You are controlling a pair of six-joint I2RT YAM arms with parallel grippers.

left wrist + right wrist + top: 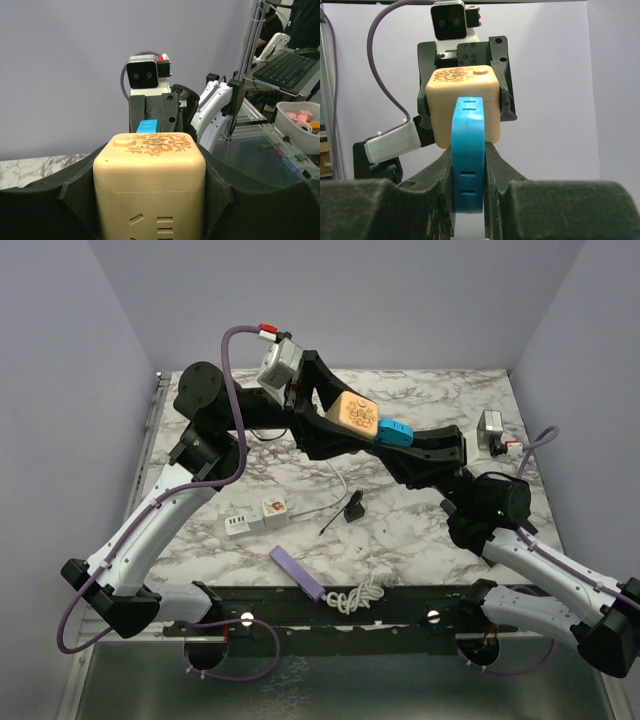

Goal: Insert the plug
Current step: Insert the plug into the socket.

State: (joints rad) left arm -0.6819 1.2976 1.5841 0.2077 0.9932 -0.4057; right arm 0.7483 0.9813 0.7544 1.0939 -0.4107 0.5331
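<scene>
At the near edge of the marble bench (430, 530), a purple bar (297, 573) lies diagonally, with a white coiled cord (358, 593) just to its right. Slightly farther in, left of centre, a white power strip (243, 524) lies just beside a small white box (274, 507) with an orange mark on top. A black connector (354, 508) on a thin dark lead rests to their right, apart from both. Above the far half of the bench, both arms are raised and their hands meet in mid-air. The right hand (398, 434), reaching in from the right, is closed on the blue plug (396, 430). The right wrist view shows its two dark fingers (420, 200) pressed against the plug's flat sides, with the plug standing edge-on between them. The left hand (350, 416), reaching in from the left, grips the cream cube socket (352, 410) between its padded fingers (70, 195). The cube's top face bears a brown ornament and a round button. The blue plug sits against the right-hand face of the cube, held clear of the bench; whether its pins are seated in the cube cannot be told.
</scene>
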